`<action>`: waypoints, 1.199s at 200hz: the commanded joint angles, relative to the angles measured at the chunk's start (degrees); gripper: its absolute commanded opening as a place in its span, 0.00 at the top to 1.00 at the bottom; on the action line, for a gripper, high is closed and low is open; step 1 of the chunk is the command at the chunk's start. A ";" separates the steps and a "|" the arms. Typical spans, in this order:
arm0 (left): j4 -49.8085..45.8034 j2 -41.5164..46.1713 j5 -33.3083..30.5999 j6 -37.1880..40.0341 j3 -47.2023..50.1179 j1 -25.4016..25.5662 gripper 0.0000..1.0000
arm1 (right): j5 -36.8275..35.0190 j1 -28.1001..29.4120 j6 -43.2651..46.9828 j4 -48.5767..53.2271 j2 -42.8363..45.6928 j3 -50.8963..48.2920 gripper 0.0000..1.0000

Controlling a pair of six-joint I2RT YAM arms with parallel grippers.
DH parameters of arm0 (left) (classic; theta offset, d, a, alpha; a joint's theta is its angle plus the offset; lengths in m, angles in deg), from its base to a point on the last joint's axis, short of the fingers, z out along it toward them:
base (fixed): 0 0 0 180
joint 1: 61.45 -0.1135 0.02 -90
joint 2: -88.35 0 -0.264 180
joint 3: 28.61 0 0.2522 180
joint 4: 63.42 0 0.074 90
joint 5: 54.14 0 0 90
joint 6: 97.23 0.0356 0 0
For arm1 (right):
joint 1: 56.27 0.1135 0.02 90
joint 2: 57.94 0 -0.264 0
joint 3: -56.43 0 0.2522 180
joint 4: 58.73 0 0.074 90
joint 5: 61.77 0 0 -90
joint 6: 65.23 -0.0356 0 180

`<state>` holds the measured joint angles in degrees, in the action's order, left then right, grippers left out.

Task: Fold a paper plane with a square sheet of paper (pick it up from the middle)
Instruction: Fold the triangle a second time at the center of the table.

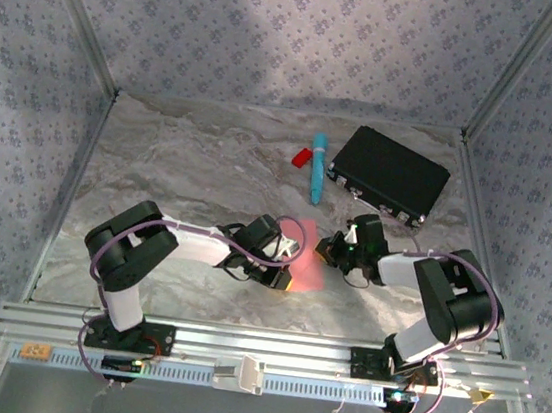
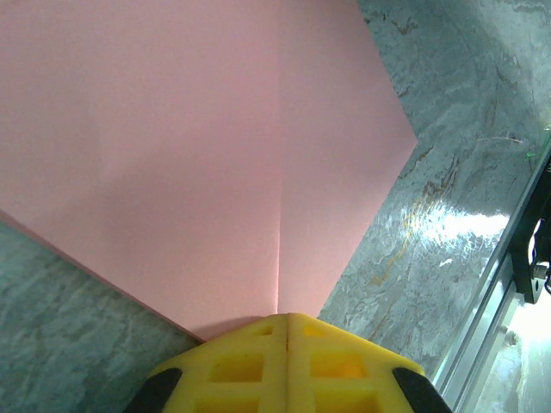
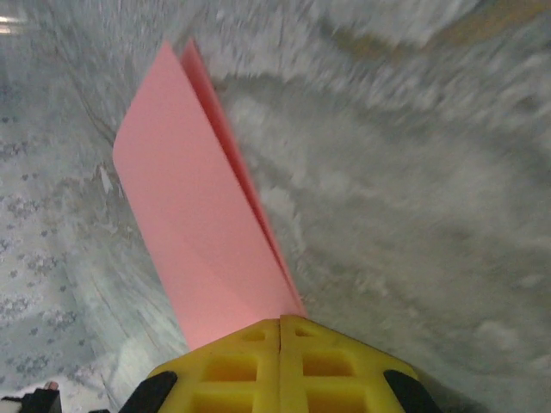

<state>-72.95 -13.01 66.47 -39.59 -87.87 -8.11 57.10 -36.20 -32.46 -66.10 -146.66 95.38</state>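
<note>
Top external view puts the sheet (image 1: 305, 255) up off the table (image 1: 182, 155), near the front edge and between my two arms. The left gripper (image 1: 283, 278) pinches its near end and the right gripper (image 1: 331, 252) pinches the side facing it. On the left wrist camera the yellow fingers are pressed together on the sheet's edge. A straight crease runs up the pink face from where they meet, and the paper ends in a blunt corner on the right. On the right wrist camera the fingers are likewise clamped on the paper, which I see there as two layers doubled over and standing on edge.

I judge the pick-up done and a first centre fold made. Nothing looks like a nose or wings yet, so I reckon most of the folding is left.
</note>
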 commanded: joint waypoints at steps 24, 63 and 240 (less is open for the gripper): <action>-8.25 -0.72 -2.68 2.54 1.02 -0.50 1.00 | -2.74 -0.15 2.39 4.09 6.71 0.43 1.00; -8.89 0.07 -1.96 3.27 0.80 -1.03 1.00 | -2.83 4.39 2.48 6.25 10.52 0.65 1.00; -10.48 -1.34 2.61 0.08 -11.76 -1.84 0.93 | -6.11 8.12 -0.01 5.30 2.88 -3.39 1.00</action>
<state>-83.03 -11.28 67.39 -39.02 -97.18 -9.36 53.71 -28.22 -32.38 -64.13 -142.60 92.82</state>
